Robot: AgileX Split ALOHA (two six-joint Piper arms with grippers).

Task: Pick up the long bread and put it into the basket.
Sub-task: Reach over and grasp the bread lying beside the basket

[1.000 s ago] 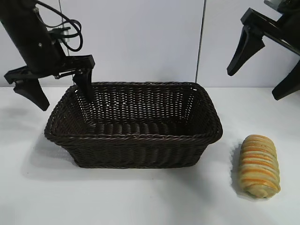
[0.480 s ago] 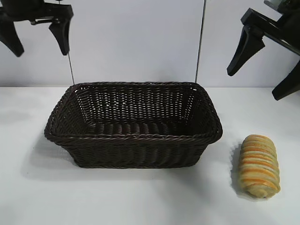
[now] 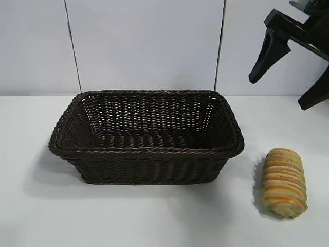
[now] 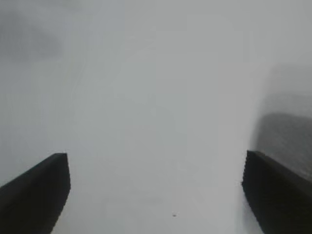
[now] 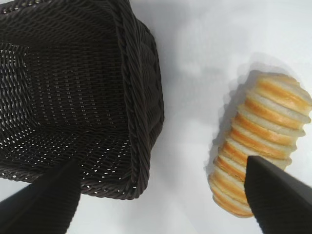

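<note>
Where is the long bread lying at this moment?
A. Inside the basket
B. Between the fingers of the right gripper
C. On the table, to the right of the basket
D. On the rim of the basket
C: the long bread lies on the white table, apart from the basket, which holds nothing.

No text, label, brand, number or sign can be read anywhere in these views, neither on the dark brown woven wicker basket (image 3: 146, 138) nor on the ridged golden-tan oblong loaf (image 3: 284, 182).

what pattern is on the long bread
Crosswise ridges striped orange and pale yellow on the long bread; the right wrist view shows it best.
</note>
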